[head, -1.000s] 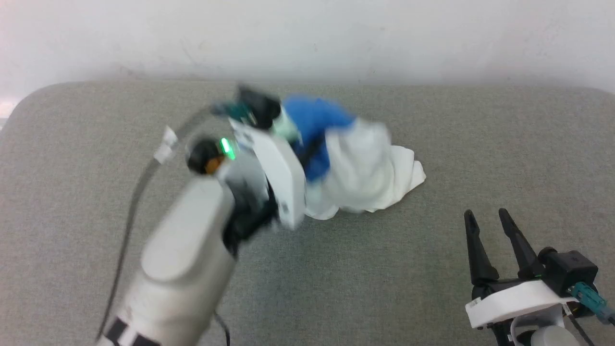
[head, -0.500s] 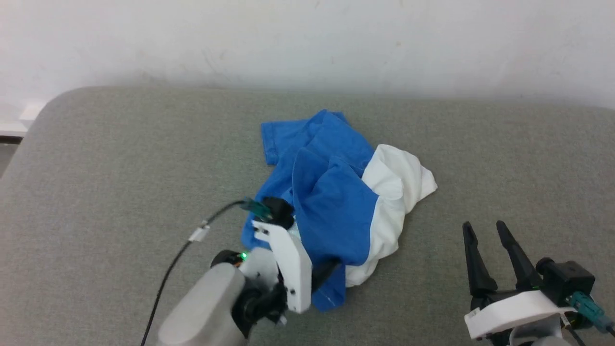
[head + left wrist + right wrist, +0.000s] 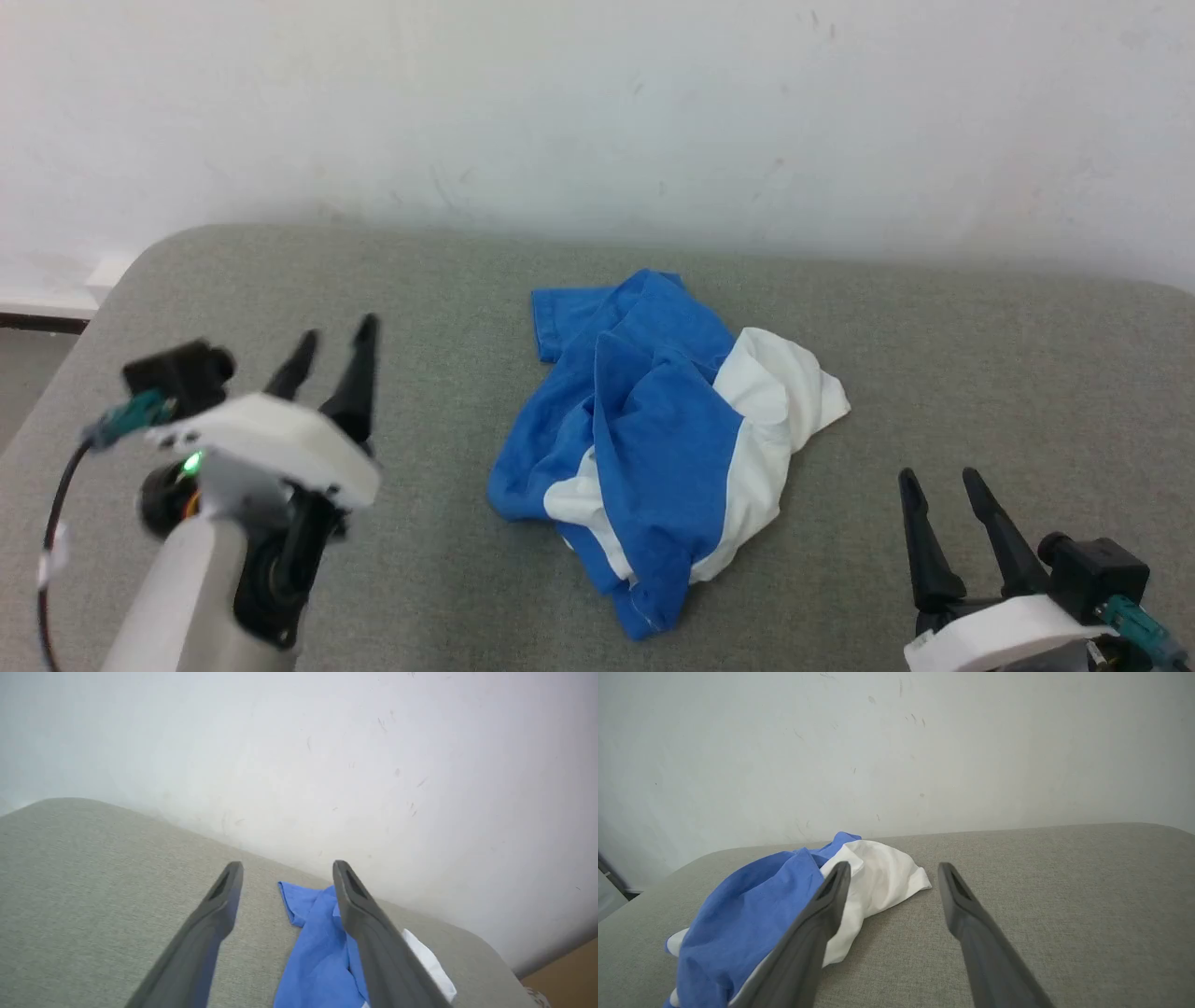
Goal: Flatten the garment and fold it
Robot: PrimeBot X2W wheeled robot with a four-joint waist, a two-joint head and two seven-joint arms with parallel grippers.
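Your garment (image 3: pixel 653 439) is mostly bright blue, with plain white panels and no print showing. The surface (image 3: pixel 980 355) is a flecked grey weave, and the wall (image 3: pixel 597 112) is off-white with faint dark scuffs. The left pincer (image 3: pixel 338 331) and right pincer (image 3: pixel 937 478) have black fingers on white housings. A green light (image 3: pixel 192 461) glows on the left one.

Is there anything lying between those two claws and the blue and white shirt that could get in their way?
Nothing visible does. The garment lies crumpled on the grey padded surface. Just bare surface separates it from the open left gripper and the open right gripper.
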